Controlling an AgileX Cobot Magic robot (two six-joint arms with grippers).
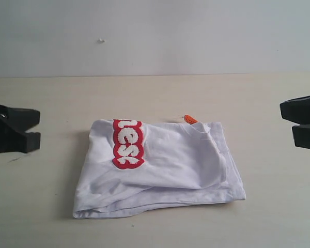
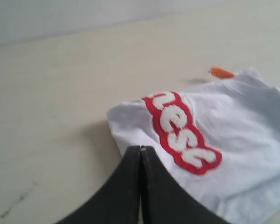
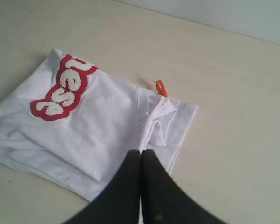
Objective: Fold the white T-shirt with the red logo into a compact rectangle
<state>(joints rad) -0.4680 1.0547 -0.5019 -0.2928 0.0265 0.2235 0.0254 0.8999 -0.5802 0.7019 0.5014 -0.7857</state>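
The thin white cotton T-shirt (image 1: 175, 165) lies folded in a rough rectangle, fuzzy red band logo (image 1: 128, 143) on top. The black left gripper (image 2: 140, 151) and black right gripper (image 3: 141, 156), 1 each side of it, are pressed together, empty.

A pale cream tabletop (image 1: 160, 95) runs back to a plain grey-white wall (image 1: 206, 31), which carries one small speck (image 1: 101, 40) high up. The tabletop shows a thin dark hairline mark (image 2: 16, 205) (crack or scratch, I cannot tell).
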